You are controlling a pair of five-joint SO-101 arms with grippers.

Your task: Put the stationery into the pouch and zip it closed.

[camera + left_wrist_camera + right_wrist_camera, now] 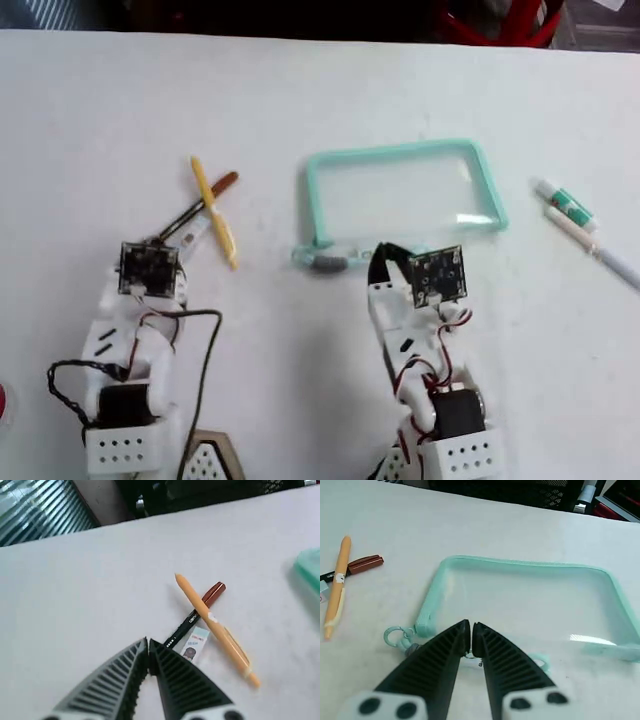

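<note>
A clear pouch with a mint-green rim (318,200) lies flat at the table's middle, its ring and grey zip pull (326,262) at the near left corner. My right gripper (471,630) is shut, its tips just over the pouch's near edge (425,622) beside the pull (409,650). An orange pen (213,210) lies crossed over a black pen with a brown cap (222,183), with a small white eraser (194,644) beside them. My left gripper (149,655) is shut with nothing in it, just short of the black pen (182,627). At the far right lie a white-and-green tube (565,203) and a white pen (590,245).
Both arms' bases stand at the table's near edge, with a black cable (205,360) looping by the left one. The table's far edge (320,38) meets dark furniture behind. Open tabletop lies between the pens and the pouch.
</note>
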